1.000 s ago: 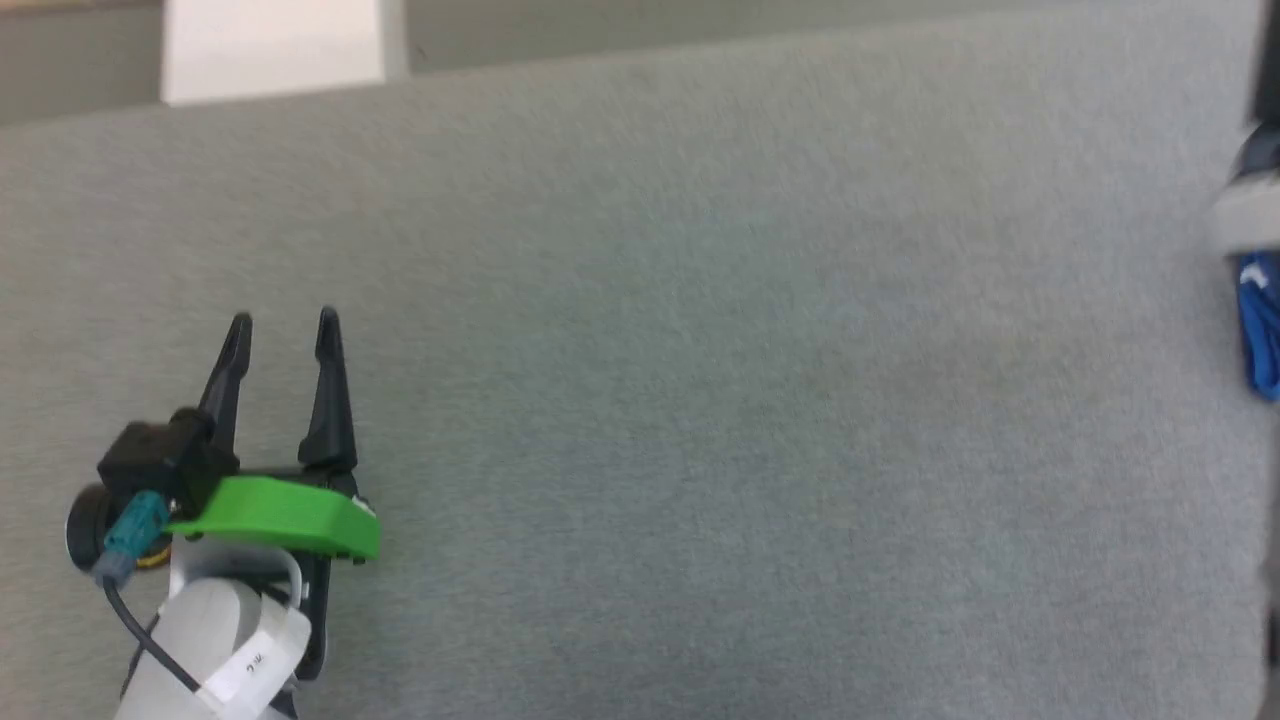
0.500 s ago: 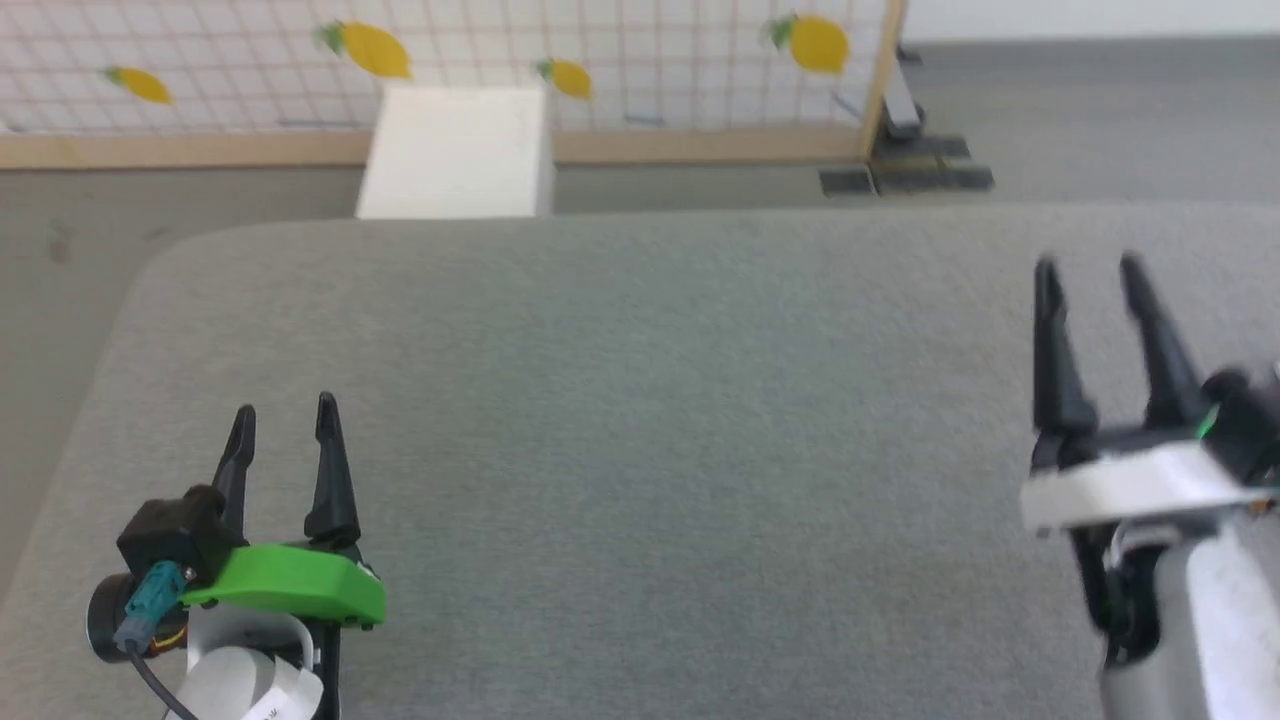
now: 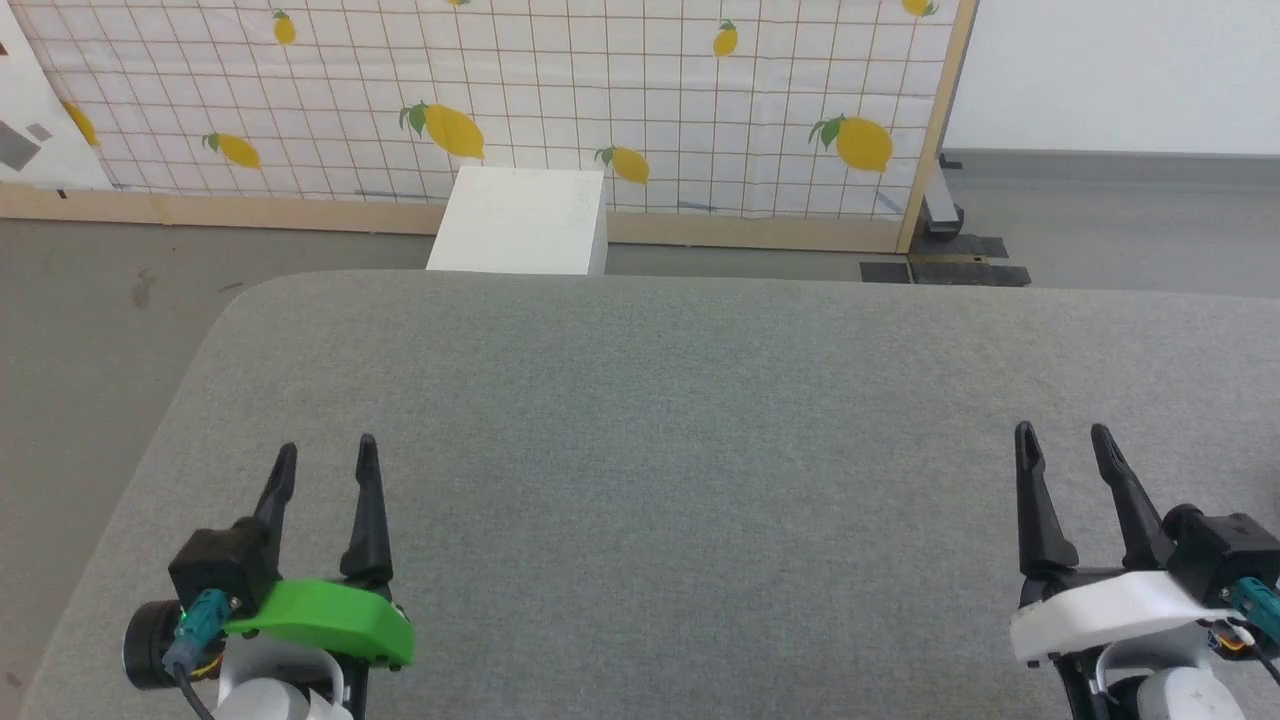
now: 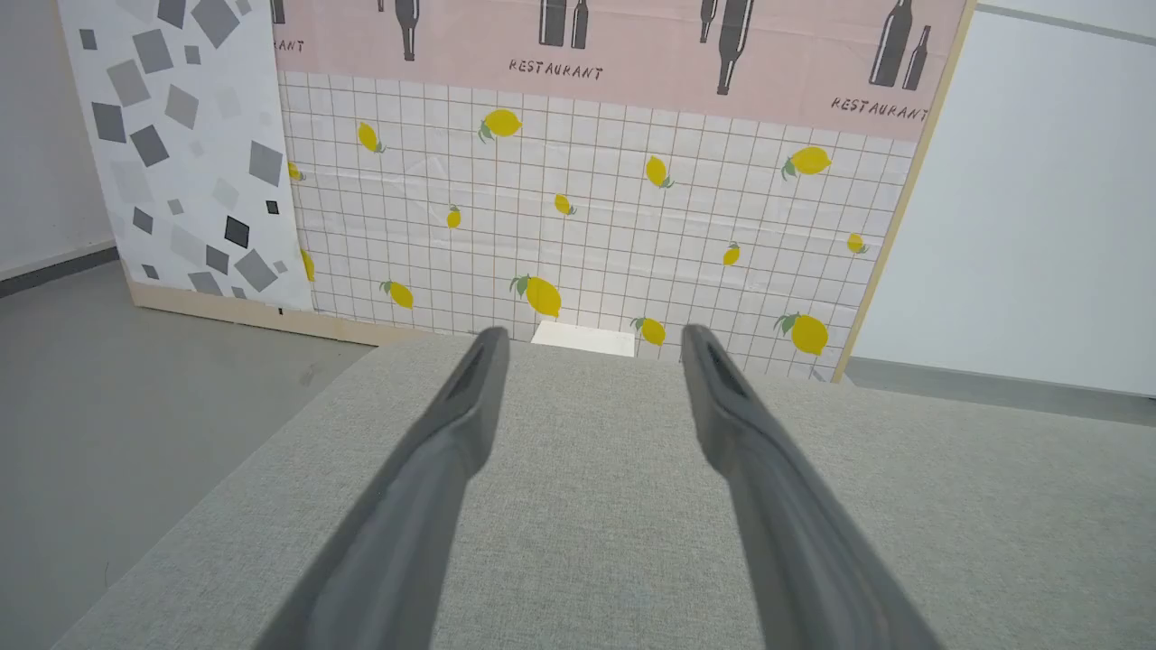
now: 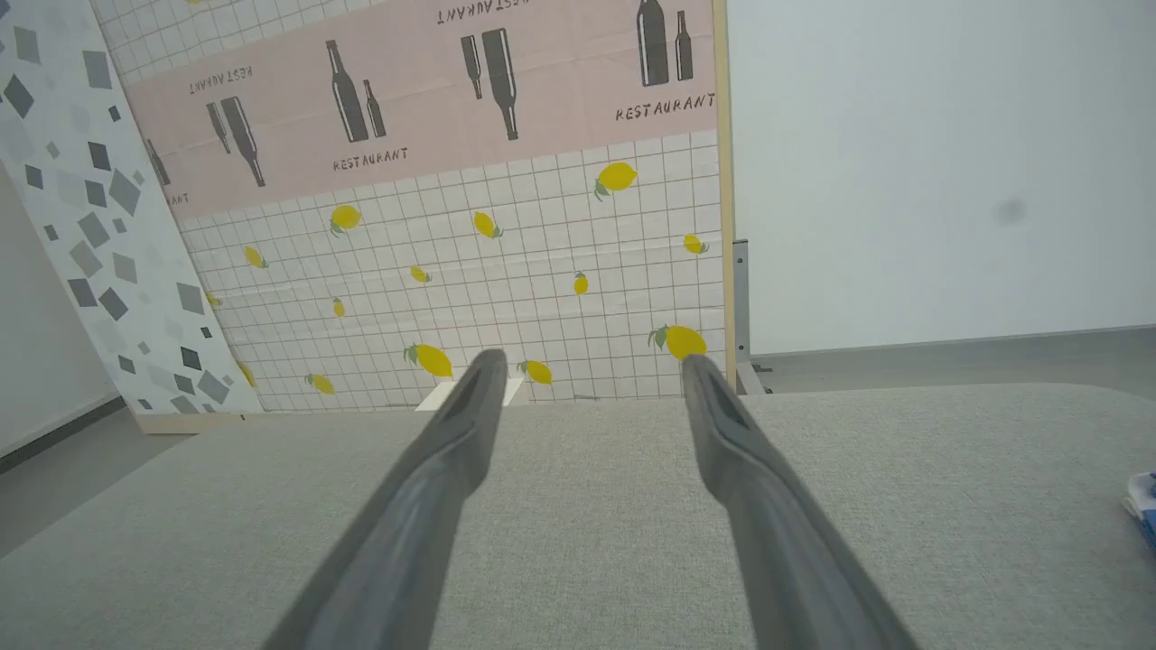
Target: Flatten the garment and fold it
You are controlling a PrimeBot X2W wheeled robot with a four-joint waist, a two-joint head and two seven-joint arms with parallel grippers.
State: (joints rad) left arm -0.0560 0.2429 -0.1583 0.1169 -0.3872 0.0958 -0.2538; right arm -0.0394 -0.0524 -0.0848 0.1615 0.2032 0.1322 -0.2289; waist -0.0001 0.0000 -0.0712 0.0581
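Observation:
A sliver of the blue garment (image 5: 1143, 510) with white trim peeks in at the right edge of the right wrist view, lying on the grey padded table (image 3: 680, 480). My left gripper (image 3: 325, 458) hovers open over the table's near left, fingers pointing away from me, nothing between them. The right gripper (image 3: 1062, 444) stands open at the near right, likewise empty. In the left wrist view the left gripper (image 4: 591, 338) points toward the lemon-print screen, and the right gripper (image 5: 589, 366) does the same in its own view.
A white box (image 3: 520, 235) stands on the floor just past the table's far edge. Behind it rises a lemon-print panel (image 3: 560, 100) on a wooden frame, with a grey-square panel (image 4: 181, 153) to its left. Grey floor surrounds the table.
The head camera has swung up and to the left: the far wall and box have come into the picture. The right gripper now shows at the lower right; both grippers stay open.

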